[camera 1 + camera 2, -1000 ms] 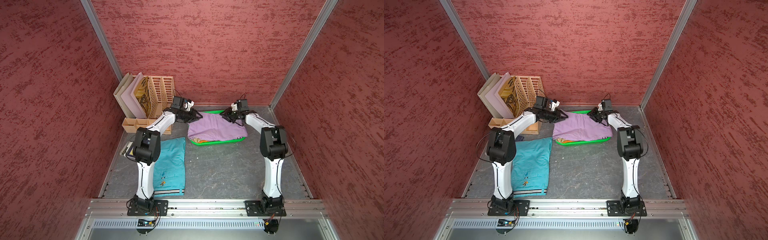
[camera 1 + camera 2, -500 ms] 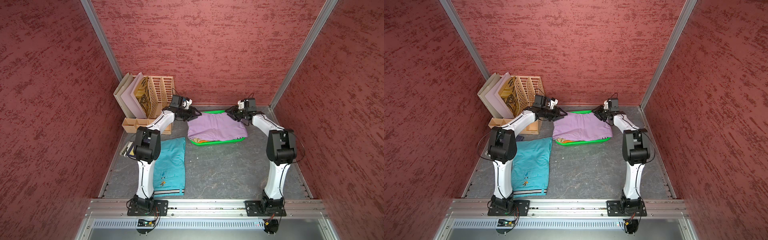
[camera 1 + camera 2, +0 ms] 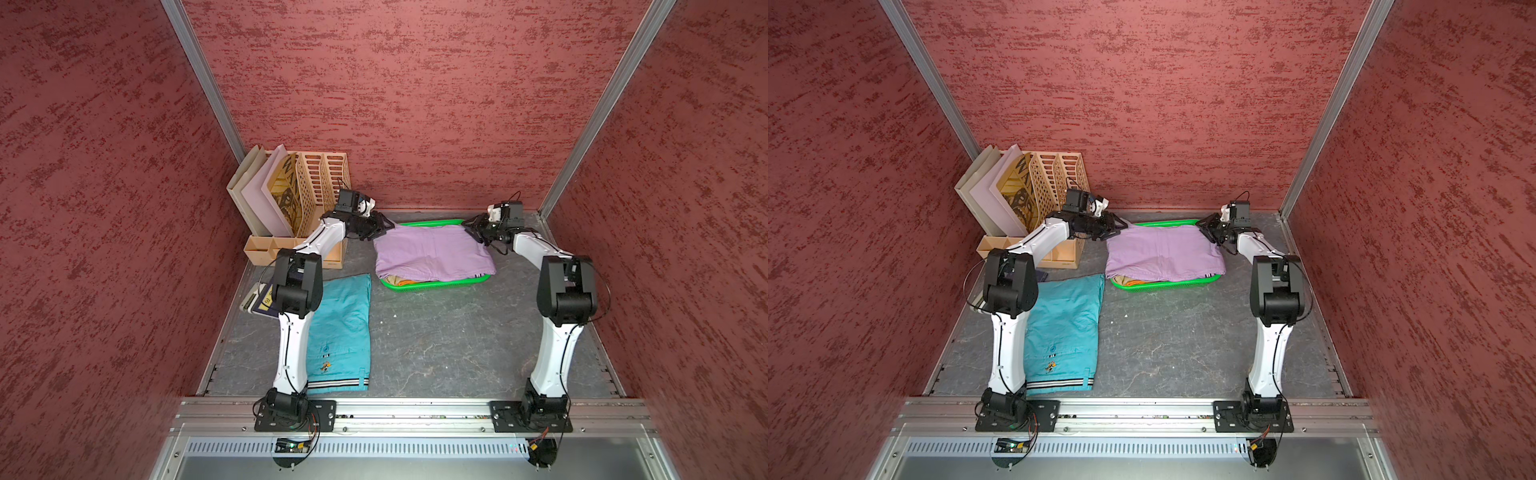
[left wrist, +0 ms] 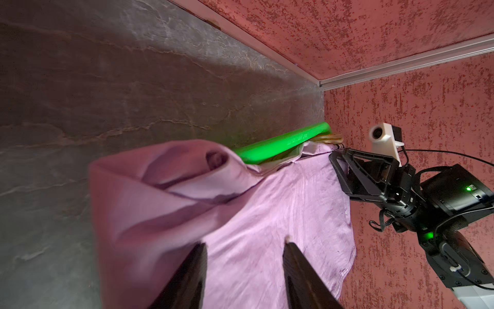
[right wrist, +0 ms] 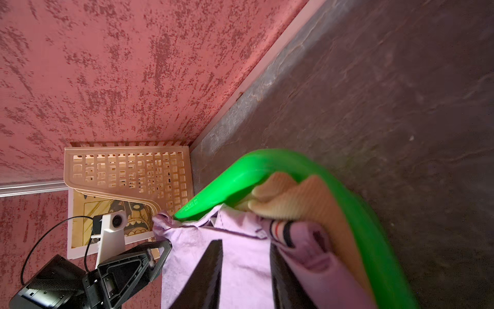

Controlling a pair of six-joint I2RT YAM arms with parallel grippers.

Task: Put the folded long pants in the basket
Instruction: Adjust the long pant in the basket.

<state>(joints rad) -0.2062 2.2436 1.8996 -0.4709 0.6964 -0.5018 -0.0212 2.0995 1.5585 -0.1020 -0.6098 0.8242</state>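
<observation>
Left hand (image 3: 384,228) widened, empty; right hand (image 3: 471,229) narrow, grip unclear. Basket (image 3: 440,286): lilac pants (image 3: 432,253) atop two others (image 3: 405,283); teal pants (image 3: 345,324) beside.

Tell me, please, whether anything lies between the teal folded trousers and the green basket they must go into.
Nothing visible stands on the grey tabletop between the teal folded cloth trousers and the bright green plastic basket. The lilac folded cloth trousers cover the basket's top, overhanging its rim on that side.
</observation>
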